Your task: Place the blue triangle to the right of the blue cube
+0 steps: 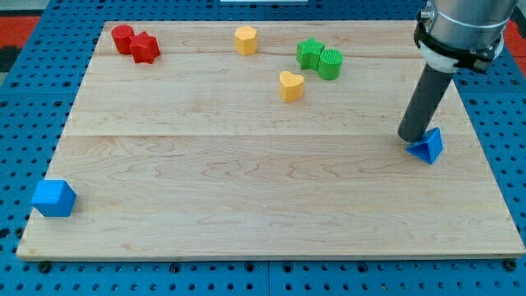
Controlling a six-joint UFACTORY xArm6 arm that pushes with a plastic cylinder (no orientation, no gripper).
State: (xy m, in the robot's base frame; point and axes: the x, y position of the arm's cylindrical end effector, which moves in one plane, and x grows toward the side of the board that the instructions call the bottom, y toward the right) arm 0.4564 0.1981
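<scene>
The blue triangle [426,146] lies at the right of the frame, a little below mid-height, on a pale wooden counter [246,189]. The blue cube [53,198] sits far off at the lower left corner of the counter, at its very edge, so the two are well apart. There is no gripper on this arm, only a dark rod; my tip [410,137] rests just at the triangle's upper left side, touching or nearly touching it.

From that side a push would send the triangle further right, away from the cube. To do this step well, I judge the tip should first go round to the triangle's right side, then push it leftward and slightly downward across the open middle of the counter. The push should run through the triangle's centre, or it may spin off the rod. It should stop short of the cube, leaving the triangle just to the cube's right.

The red blocks [136,43], yellow blocks [290,85] and green blocks [320,57] along the upper part of the frame lie clear of that path.
</scene>
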